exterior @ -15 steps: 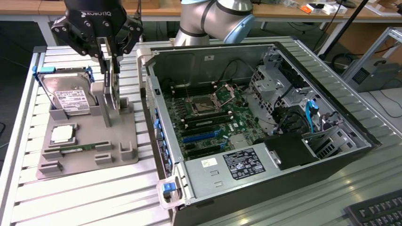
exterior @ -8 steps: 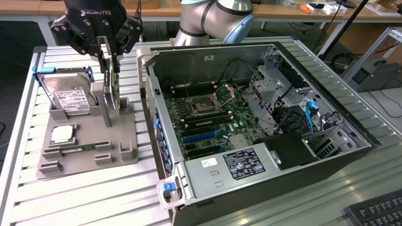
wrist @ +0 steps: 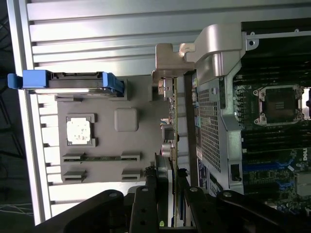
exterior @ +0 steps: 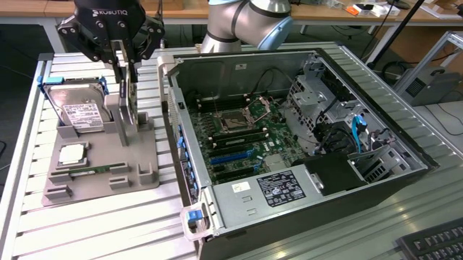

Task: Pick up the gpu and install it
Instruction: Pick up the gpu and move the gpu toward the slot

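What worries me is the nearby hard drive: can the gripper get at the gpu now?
Probably yes: the gripper sits right over the gpu's upper edge, and the hard drive stands clear beside it.

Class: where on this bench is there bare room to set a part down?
Bare table slats camera-side of the grey fixture; a strip between case and keyboard. Crowded: the fixture, where the tool grips the gpu.

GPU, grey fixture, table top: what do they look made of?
GPU: green circuit board edge, likely fibreglass laminate; bright silver end bracket looks like stamped sheet metal. Grey fixture: matte, uniform, no glare, probably plastic, moulded or printed, can't tell which. Table: ribbed silvery slats with satin sheen, looks like extruded aluminium.
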